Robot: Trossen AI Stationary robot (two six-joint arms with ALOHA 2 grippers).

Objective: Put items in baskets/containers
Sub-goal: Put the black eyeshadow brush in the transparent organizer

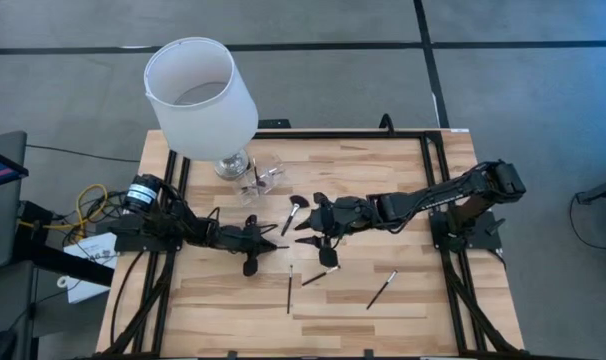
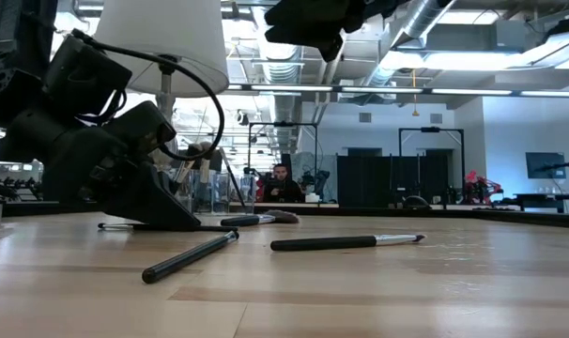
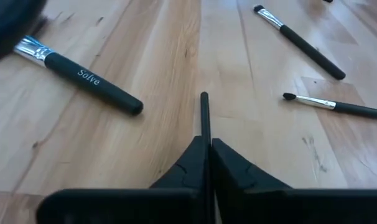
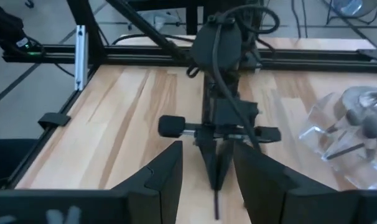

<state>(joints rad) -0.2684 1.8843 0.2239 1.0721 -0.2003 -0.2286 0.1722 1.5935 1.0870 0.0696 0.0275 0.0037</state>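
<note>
High view: left gripper (image 1: 273, 243) low on the desk (image 1: 403, 310), clamped on a thin brush (image 1: 279, 244); right gripper (image 1: 305, 222) faces it, close by. Clear cup (image 1: 264, 176) lies beyond both, w/ brushes in it, beside lamp (image 1: 201, 100). Left wrist view: fingers (image 3: 238, 177) together on the brush shaft; loose brushes ahead. Right wrist view: its fingers (image 4: 157, 177) apart, nothing betw. them.

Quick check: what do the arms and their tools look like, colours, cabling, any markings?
Both arms are matte black with blocky, angular links. The left arm has black cables looped along it and a round silver-ringed part near its base. Its tool has two black wedge-shaped fingers tapering to thin tips. The right arm looks the same; its tool has broad, flat black fingers. No markings are visible on either.
</note>
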